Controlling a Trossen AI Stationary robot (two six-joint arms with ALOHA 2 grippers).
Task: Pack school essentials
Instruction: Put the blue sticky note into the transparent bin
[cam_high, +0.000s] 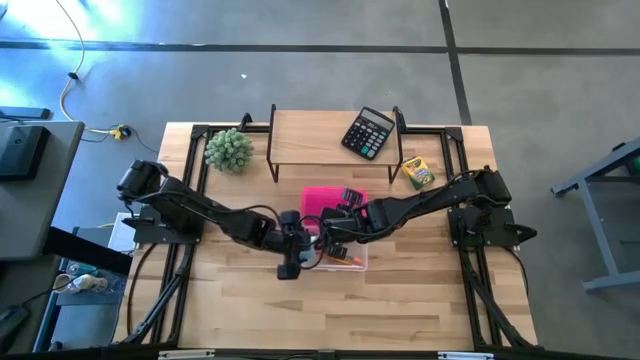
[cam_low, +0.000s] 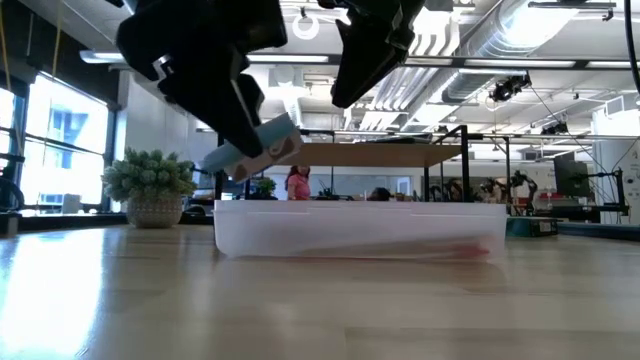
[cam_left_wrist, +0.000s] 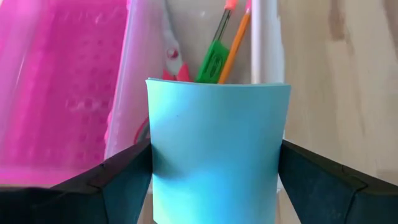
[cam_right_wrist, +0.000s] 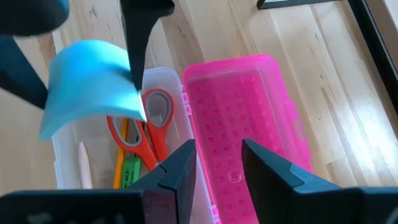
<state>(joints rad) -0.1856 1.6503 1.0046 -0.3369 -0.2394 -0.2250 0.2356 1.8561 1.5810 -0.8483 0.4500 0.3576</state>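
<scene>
- Wooden surface (cam_high: 400, 300), concrete floor around it, open workshop beyond; a raised shelf sits at the far edge.
- Clear pencil case (cam_low: 360, 232) at mid-surface, its pink lid (cam_right_wrist: 242, 134) swung open on the far side.
- Left end effector (cam_left_wrist: 214, 171) clamped on the light-blue notepad (cam_left_wrist: 217, 152), pad bowed between the fingers and held just above the case's left part.
- Key relation: the case tray lies directly below and ahead of the pad. The tray's long axis runs left-right, so in my view a straight drop fits. The left arm already has it.
- Right end effector (cam_right_wrist: 217, 162) hovers over the lid hinge, fingers slightly apart, holding nothing.
- Already in the tray: red-handled scissors (cam_right_wrist: 146, 127), pencils (cam_left_wrist: 233, 43), green piece (cam_left_wrist: 211, 62).
- Crayon box (cam_high: 417, 172) still out, far right.
</scene>
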